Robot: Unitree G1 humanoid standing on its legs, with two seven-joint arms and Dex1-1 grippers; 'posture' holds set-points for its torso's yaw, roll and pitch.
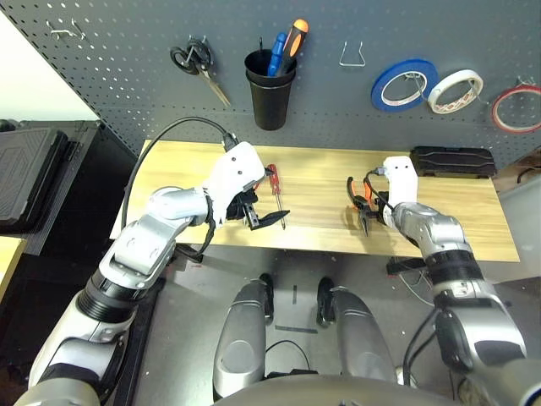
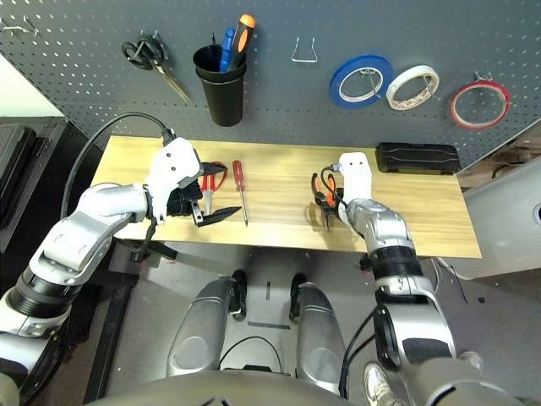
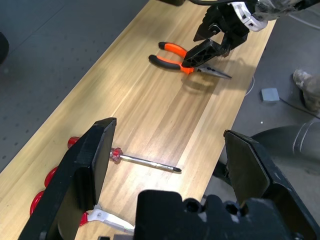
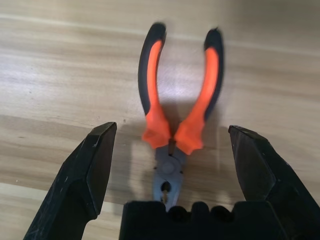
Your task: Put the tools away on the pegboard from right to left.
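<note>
Pegboard [image 1: 127,76]: dark grey perforated panel standing upright behind the table.
Table [image 2: 279,161]: light wooden top, long side running along the foot of the pegboard.
Red tape ring [image 1: 516,108]: thin ring, hanging on a hook at the far right of the pegboard.
White tape roll [image 1: 455,90]: on the pegboard, just left of the red tape ring.
Blue tape roll [image 1: 404,84]: on the pegboard, just left of the white tape roll.
Empty wire hook [image 1: 352,56]: on the pegboard, between the blue tape roll and the black cup.
Black cup [image 1: 270,91]: fixed to the pegboard left of centre; holds an orange-and-black handle and a blue handle, upright.
Black-handled scissors [image 1: 197,66]: hanging on the pegboard left of the black cup, blades slanting down to the right.
Pliers [image 4: 177,107]: orange-and-black handles, lying flat on the right half of the table, handles toward the pegboard, nose toward the robot.
Right gripper [image 4: 172,172]: jaws wide apart, low over the pliers, one black finger on each side of the pliers' pivot, holding nothing.
Screwdriver [image 2: 239,189]: slim, red handle, flat on the left half of the table, handle toward the pegboard.
Red-handled scissors [image 2: 210,182]: flat on the table, just left of the screwdriver, partly behind the left gripper.
Left gripper [image 3: 167,172]: jaws wide apart, empty, above the table's front edge near the screwdriver tip.
Black case [image 1: 452,161]: flat, at the back right of the table, against the pegboard.
</note>
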